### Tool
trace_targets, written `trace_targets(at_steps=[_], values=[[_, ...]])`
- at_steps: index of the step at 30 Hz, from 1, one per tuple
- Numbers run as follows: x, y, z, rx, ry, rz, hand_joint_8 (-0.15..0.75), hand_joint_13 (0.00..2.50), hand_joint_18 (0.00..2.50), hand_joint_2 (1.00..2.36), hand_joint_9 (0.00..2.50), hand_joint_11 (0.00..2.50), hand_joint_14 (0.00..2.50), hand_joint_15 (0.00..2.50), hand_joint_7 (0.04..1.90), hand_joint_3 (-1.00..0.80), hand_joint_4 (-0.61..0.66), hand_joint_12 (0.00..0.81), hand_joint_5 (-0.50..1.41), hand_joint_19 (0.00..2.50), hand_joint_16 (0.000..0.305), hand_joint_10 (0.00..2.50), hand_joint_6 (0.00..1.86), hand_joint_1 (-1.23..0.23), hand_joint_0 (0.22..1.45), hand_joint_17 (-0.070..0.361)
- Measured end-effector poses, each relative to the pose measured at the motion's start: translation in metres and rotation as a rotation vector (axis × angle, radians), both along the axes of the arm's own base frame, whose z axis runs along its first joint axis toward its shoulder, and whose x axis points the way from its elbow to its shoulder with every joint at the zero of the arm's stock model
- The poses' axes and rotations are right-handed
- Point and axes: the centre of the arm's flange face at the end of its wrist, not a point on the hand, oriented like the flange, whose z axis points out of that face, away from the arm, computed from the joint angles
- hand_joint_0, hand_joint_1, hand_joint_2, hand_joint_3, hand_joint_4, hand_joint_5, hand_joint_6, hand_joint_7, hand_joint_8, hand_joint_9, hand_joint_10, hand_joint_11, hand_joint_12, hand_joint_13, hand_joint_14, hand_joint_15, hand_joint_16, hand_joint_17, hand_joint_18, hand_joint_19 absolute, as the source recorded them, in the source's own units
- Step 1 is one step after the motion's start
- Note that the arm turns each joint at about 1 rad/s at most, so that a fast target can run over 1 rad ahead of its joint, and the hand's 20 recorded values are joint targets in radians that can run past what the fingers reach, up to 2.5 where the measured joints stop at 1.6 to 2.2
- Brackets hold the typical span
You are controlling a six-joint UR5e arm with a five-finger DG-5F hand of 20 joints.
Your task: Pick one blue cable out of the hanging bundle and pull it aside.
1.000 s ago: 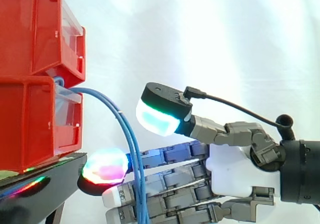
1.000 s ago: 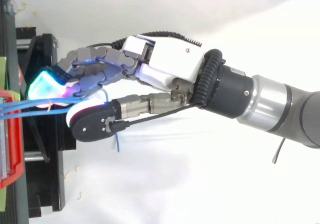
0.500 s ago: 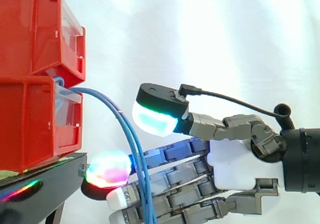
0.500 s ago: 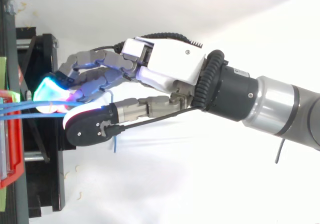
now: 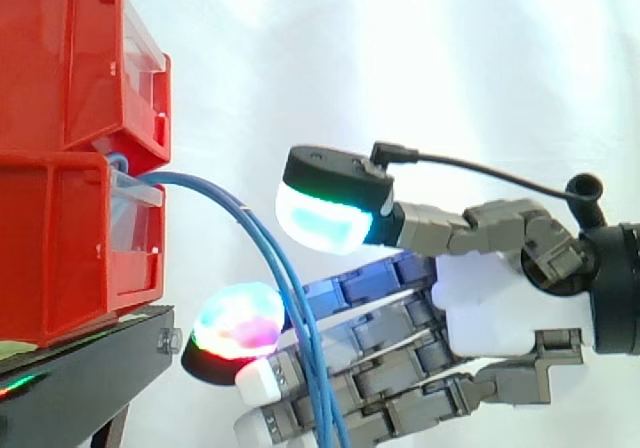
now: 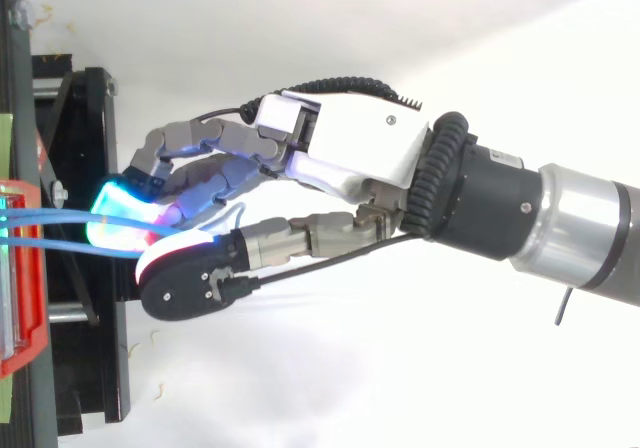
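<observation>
A bundle of thin blue cables (image 5: 262, 243) comes out between the two stacked red bins (image 5: 70, 148), arcs right and hangs down across the front of the hand's fingers. The hand (image 5: 500, 308) reaches in from the right with its fingers stretched left, one fingertip (image 5: 240, 323) glowing red and green. Its thumb pad (image 5: 325, 218) glows cyan just above the cables. From above, the blue cables (image 6: 60, 230) run from the bin into the gap between the hand's (image 6: 350, 153) fingers and thumb (image 6: 190, 278) and are held there, drawn to the right.
The red bins rest on a black stand (image 5: 90, 368) at the left, whose frame (image 6: 80, 268) lies under the fingertips in the top view. A white curtain is behind, and a white surface lies below the arm.
The hand has drawn back to the right and slightly up. The hanging cables have followed it, their bend now farther from the bins.
</observation>
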Motion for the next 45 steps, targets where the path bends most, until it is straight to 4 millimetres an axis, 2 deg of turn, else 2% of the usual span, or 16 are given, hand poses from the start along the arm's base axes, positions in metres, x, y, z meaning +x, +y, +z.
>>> trace_targets(at_steps=[7, 10, 21, 25, 28, 35, 40, 45], values=[[-0.006, 0.003, 0.026, 0.001, -0.005, 0.004, 0.265, 0.46, 0.24, 1.01, 0.81, 0.2, 0.01, 0.23, 1.11, -0.44, 0.27, 0.389, -0.05, 0.41, 0.053, 0.01, 0.5, -0.59, 0.57, 0.119], [-0.009, 0.004, 0.033, -0.001, 0.0, 0.005, 0.262, 0.46, 0.24, 1.01, 0.83, 0.22, 0.01, 0.25, 1.18, -0.39, 0.22, 0.385, -0.05, 0.42, 0.052, 0.01, 0.5, -0.56, 0.62, 0.117], [-0.014, 0.01, 0.042, -0.005, 0.025, 0.015, 0.267, 0.47, 0.26, 1.01, 0.85, 0.25, 0.01, 0.25, 1.35, -0.37, 0.19, 0.385, -0.04, 0.43, 0.051, 0.01, 0.5, -0.6, 0.62, 0.116], [-0.018, 0.01, 0.049, -0.006, 0.032, 0.015, 0.268, 0.49, 0.29, 1.01, 0.88, 0.29, 0.01, 0.26, 1.18, -0.38, 0.2, 0.386, -0.06, 0.45, 0.051, 0.01, 0.61, -0.61, 0.62, 0.115], [-0.02, 0.01, 0.051, -0.009, 0.044, 0.017, 0.275, 0.51, 0.31, 1.01, 0.9, 0.3, 0.01, 0.27, 1.12, -0.39, 0.18, 0.388, -0.06, 0.45, 0.051, 0.01, 0.65, -0.59, 0.61, 0.115], [-0.02, 0.011, 0.051, -0.013, 0.046, 0.018, 0.28, 0.54, 0.33, 1.0, 0.92, 0.3, 0.01, 0.28, 1.1, -0.44, 0.2, 0.398, -0.05, 0.47, 0.052, 0.01, 0.66, -0.56, 0.58, 0.116], [-0.018, 0.012, 0.053, -0.011, 0.027, 0.017, 0.281, 0.57, 0.37, 1.0, 0.96, 0.33, 0.01, 0.29, 1.04, -0.45, 0.18, 0.4, -0.06, 0.46, 0.051, 0.01, 0.72, -0.62, 0.57, 0.116], [-0.016, 0.012, 0.054, -0.007, 0.006, 0.016, 0.276, 0.64, 0.47, 1.01, 1.01, 0.44, 0.01, 0.34, 0.97, -0.28, 0.17, 0.401, -0.08, 0.49, 0.051, 0.02, 0.85, -0.68, 0.59, 0.115]])
